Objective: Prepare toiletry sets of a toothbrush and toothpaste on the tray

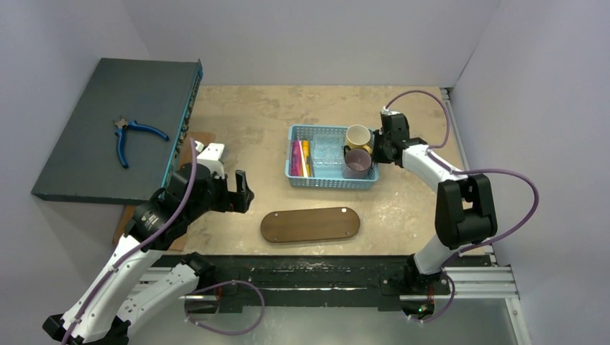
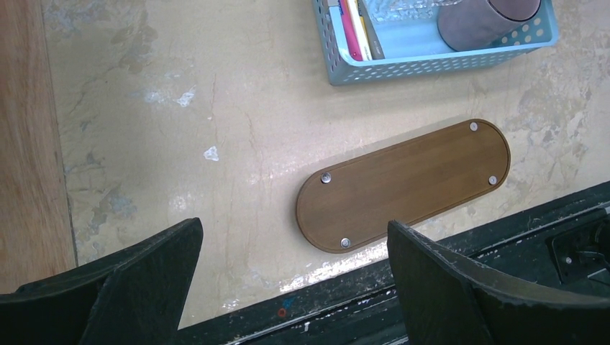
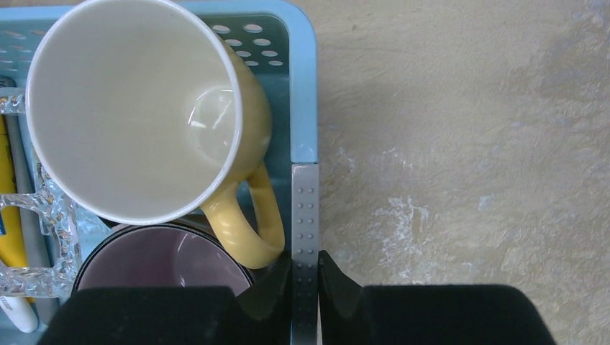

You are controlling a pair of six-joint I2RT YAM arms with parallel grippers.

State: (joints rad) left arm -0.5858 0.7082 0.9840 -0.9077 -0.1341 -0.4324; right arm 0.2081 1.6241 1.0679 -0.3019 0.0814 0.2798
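The dark brown tray (image 1: 311, 225) lies bare near the table's front edge; it also shows in the left wrist view (image 2: 403, 185). The pink tube (image 1: 295, 158) and yellow tube (image 1: 305, 157) lie at the left end of the blue basket (image 1: 332, 181). A pale stick, likely the toothbrush (image 3: 26, 237), lies beside the yellow tube (image 3: 7, 241). My left gripper (image 1: 243, 192) is open and empty, left of the tray. My right gripper (image 3: 305, 262) is shut on the basket's right wall (image 3: 305, 201).
A yellow mug (image 1: 357, 136), a purple cup (image 1: 357, 164) and a clear glass piece (image 1: 327, 154) share the basket. Blue-handled pliers (image 1: 133, 136) lie on a dark grey box (image 1: 93, 151) at the left. A lighter wooden board (image 2: 25, 144) lies under my left arm.
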